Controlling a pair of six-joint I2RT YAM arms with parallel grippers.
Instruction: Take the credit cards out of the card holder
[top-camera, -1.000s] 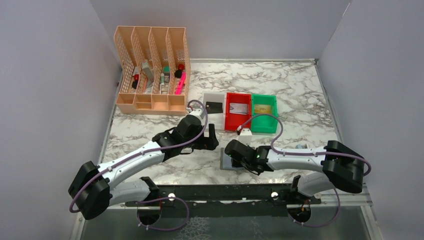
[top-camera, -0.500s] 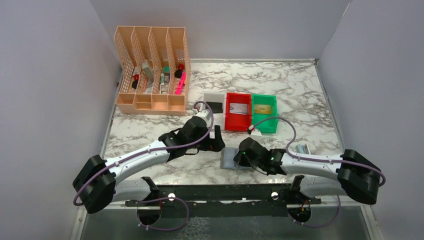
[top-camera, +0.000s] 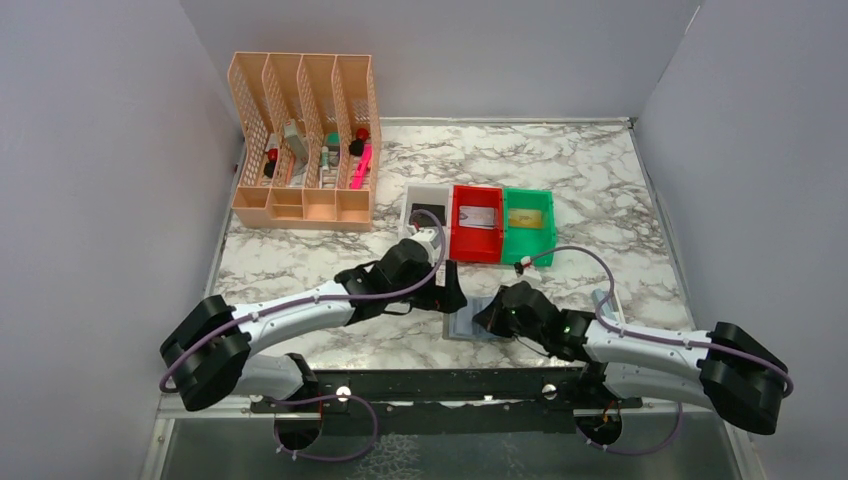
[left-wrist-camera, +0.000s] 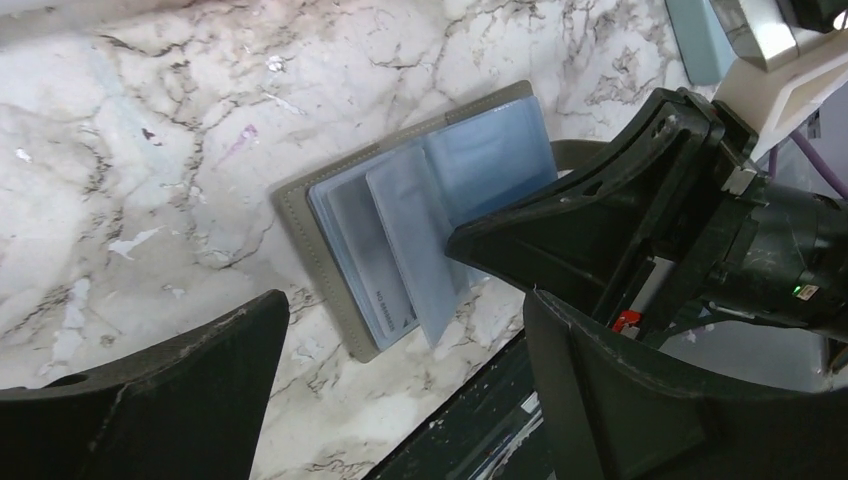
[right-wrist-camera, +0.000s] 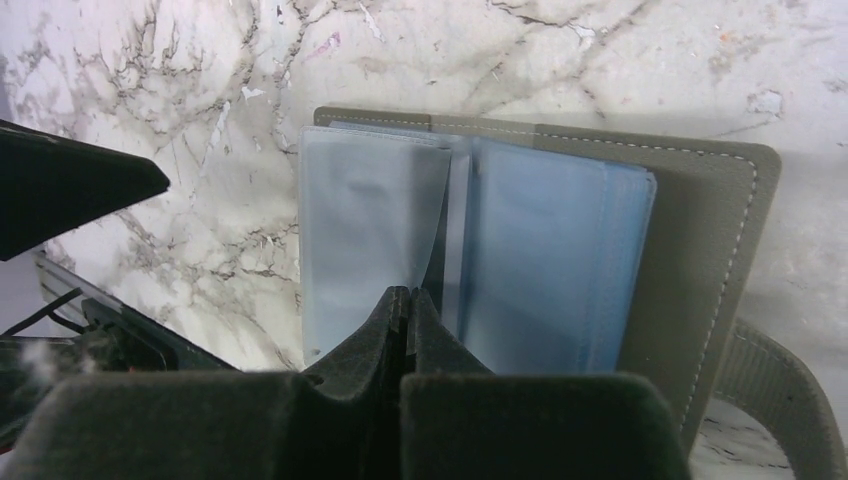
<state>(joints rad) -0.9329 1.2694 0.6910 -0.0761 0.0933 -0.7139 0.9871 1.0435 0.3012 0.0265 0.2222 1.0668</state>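
The card holder (top-camera: 462, 325) lies open near the table's front edge, its light-blue pockets up and its grey rim showing, as the left wrist view (left-wrist-camera: 480, 160) and the right wrist view (right-wrist-camera: 690, 240) also show. My right gripper (right-wrist-camera: 408, 295) is shut at the fold, pinching a pocket leaf (right-wrist-camera: 370, 220) that curls up. My left gripper (left-wrist-camera: 405, 305) is open just left of the holder. A pale card (left-wrist-camera: 375, 265) with printed digits sits in a left pocket. A black card (top-camera: 428, 213), a silvery card (top-camera: 478, 216) and a gold card (top-camera: 527, 217) lie in the bins.
A white bin (top-camera: 412, 200), a red bin (top-camera: 461, 240) and a green bin (top-camera: 530, 245) stand in a row behind the holder. An orange file rack (top-camera: 300, 140) with pens stands at the back left. The black front rail (top-camera: 440, 385) runs close below the holder.
My right gripper has turned while staying shut at the holder, its arm swinging out to the right. My left gripper has moved right and nearer, up to the holder's left edge.
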